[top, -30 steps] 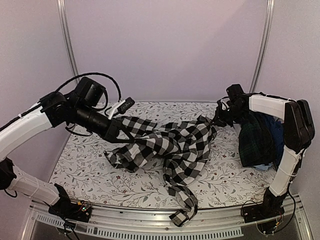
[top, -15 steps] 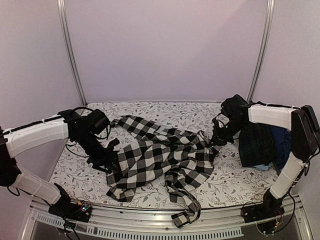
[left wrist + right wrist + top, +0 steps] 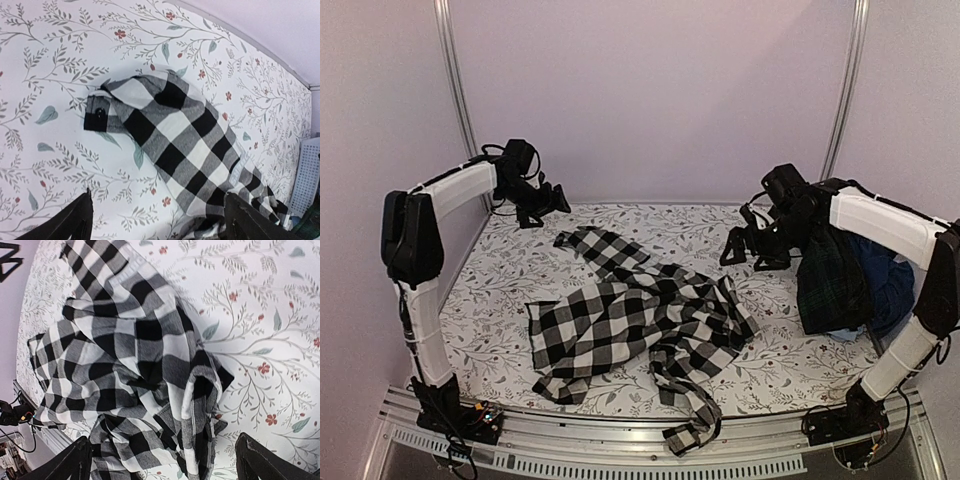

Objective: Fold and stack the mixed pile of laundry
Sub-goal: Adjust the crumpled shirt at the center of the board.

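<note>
The left gripper (image 3: 552, 201) hangs above the far left corner of the tabletop, its two black fingers (image 3: 80, 220) spread wide with nothing between them. Below it, in the left wrist view, one sleeve of the black-and-white checked cotton shirt (image 3: 640, 320) lies flat, its buttoned cuff (image 3: 97, 114) pointing toward that far left corner. The right gripper (image 3: 748, 255) hovers just beyond the shirt's right edge, likewise wide open and empty, with rumpled checked folds beneath it in its wrist view. The shirt lies near the middle of the tabletop, loosely spread and creased. Its long axis runs diagonally from the far-left cuff, through the body, to the second sleeve (image 3: 682, 400), which trails toward the near edge and drapes over the ribbed aluminium rail (image 3: 570, 440) there. At the right side, under the right arm, the rest of the laundry sits heaped: a dark green-navy plaid garment (image 3: 828, 285) against a deep blue piece (image 3: 892, 285), with a light blue scrap (image 3: 845, 333) at the foot. The tabletop carries a white cloth printed with grey-green sprigs and small red flowers (image 3: 500, 280). Plain pale lilac walls (image 3: 650, 100) enclose it, with two slim metal poles (image 3: 455, 90) rising at the back.
</note>
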